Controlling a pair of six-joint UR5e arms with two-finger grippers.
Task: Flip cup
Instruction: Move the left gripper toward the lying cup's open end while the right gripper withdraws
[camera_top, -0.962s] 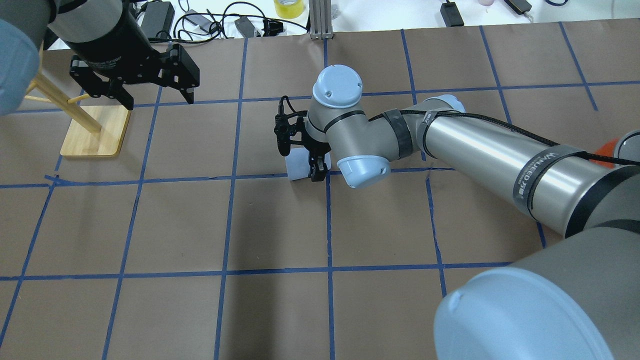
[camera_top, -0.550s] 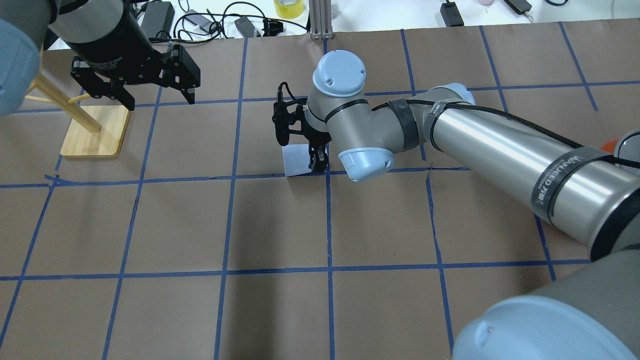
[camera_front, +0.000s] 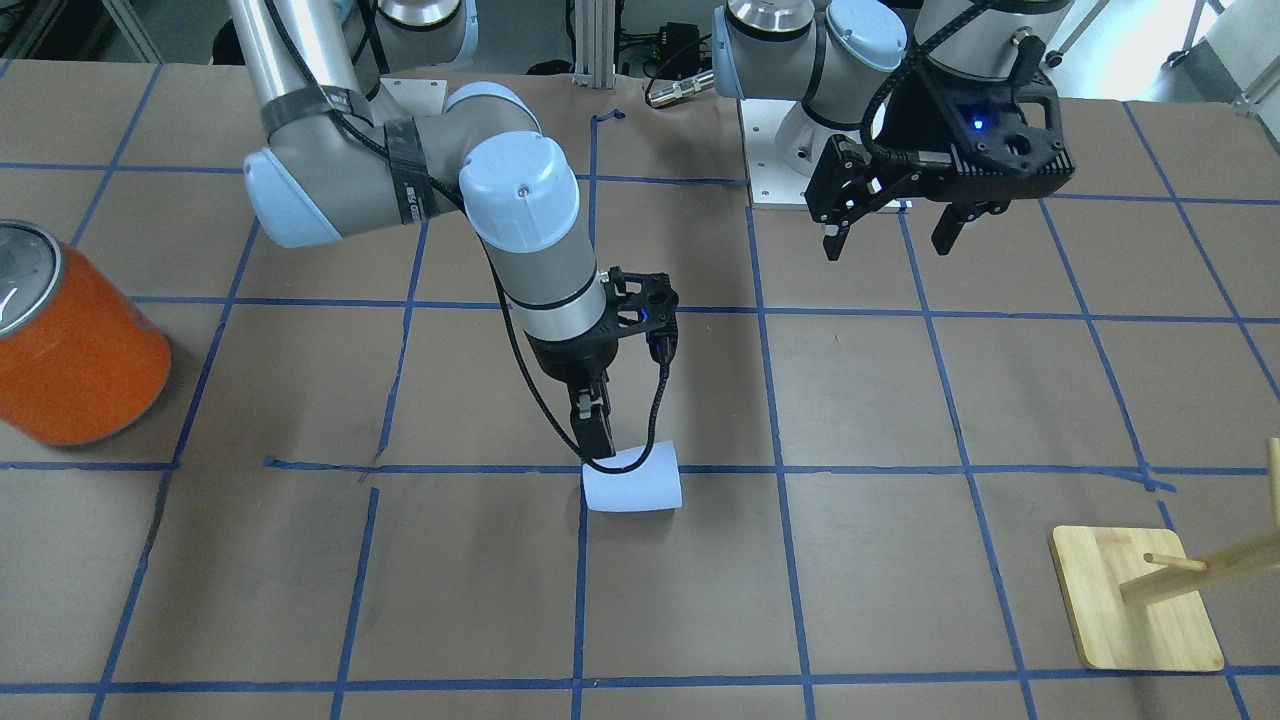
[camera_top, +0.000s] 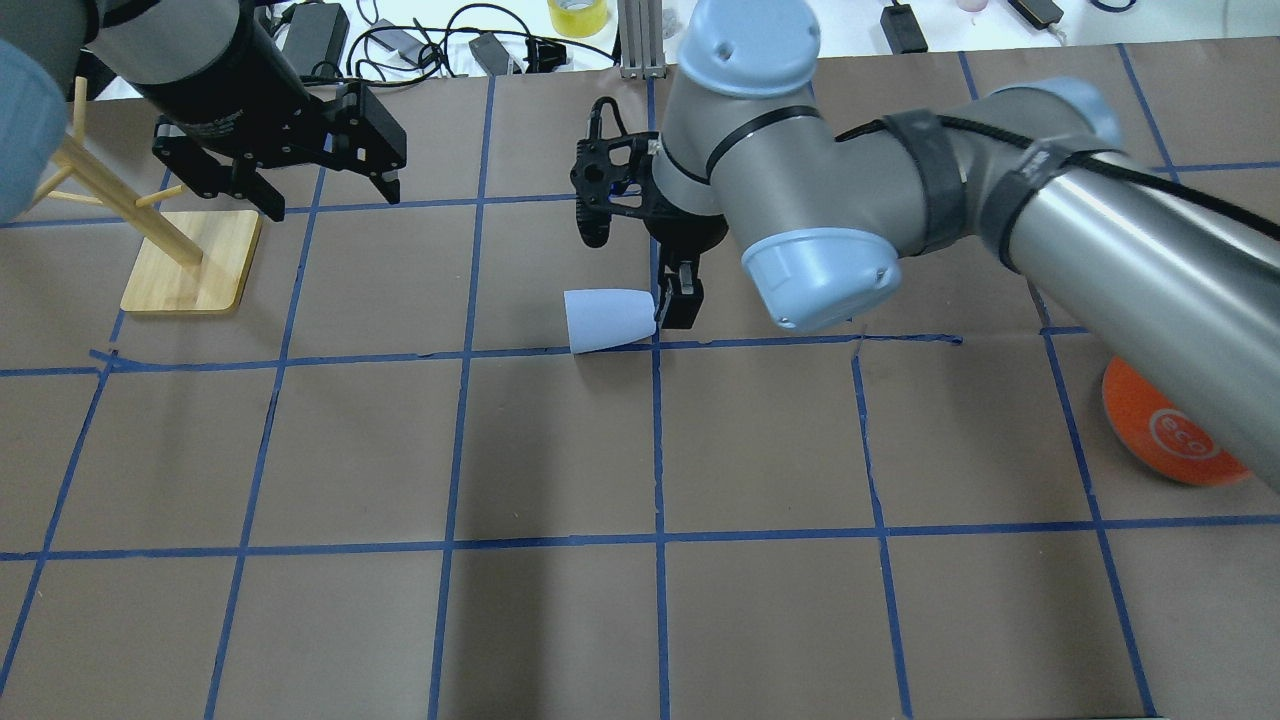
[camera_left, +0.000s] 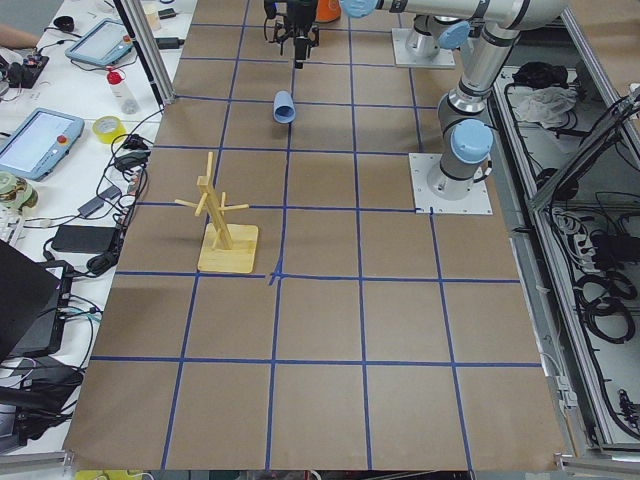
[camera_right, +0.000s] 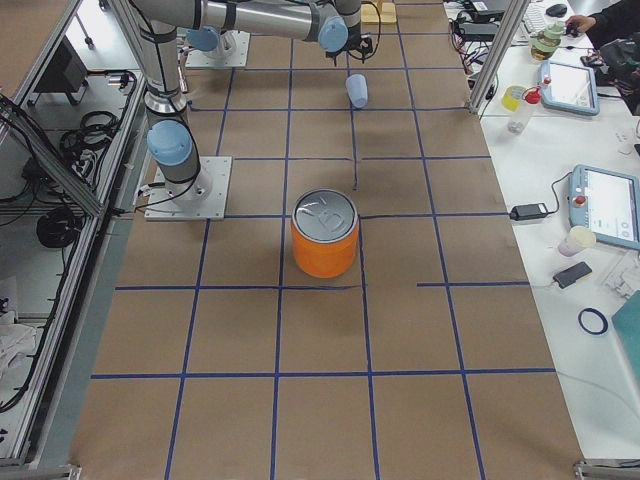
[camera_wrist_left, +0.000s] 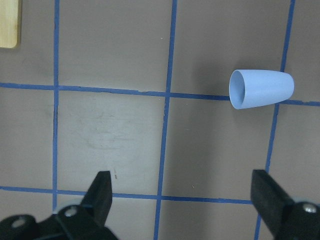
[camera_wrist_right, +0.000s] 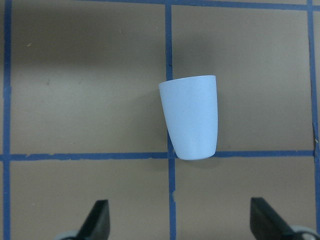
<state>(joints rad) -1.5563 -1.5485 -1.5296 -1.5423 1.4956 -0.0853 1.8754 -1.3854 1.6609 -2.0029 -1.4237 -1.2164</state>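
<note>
The cup (camera_top: 610, 320) is a small pale blue tumbler lying on its side on the brown table, touching a blue tape line. Its wide mouth points toward the left arm's side. It also shows in the front view (camera_front: 632, 485), the right wrist view (camera_wrist_right: 192, 117) and the left wrist view (camera_wrist_left: 261, 89). My right gripper (camera_top: 682, 300) hangs well above the cup's narrow end, open and empty, with its fingers (camera_wrist_right: 97, 220) wide apart. My left gripper (camera_top: 315, 195) is open and empty, raised at the far left, well away from the cup.
A wooden peg stand (camera_top: 190, 260) sits at the far left below the left gripper. A large orange can (camera_front: 75, 350) with a silver top stands on the right arm's side. Cables and tools lie beyond the far table edge.
The right gripper was down at the cup; it has risen and shifted a little to the right, off the cup. The cup now lies free on its side. The left gripper has barely moved.
</note>
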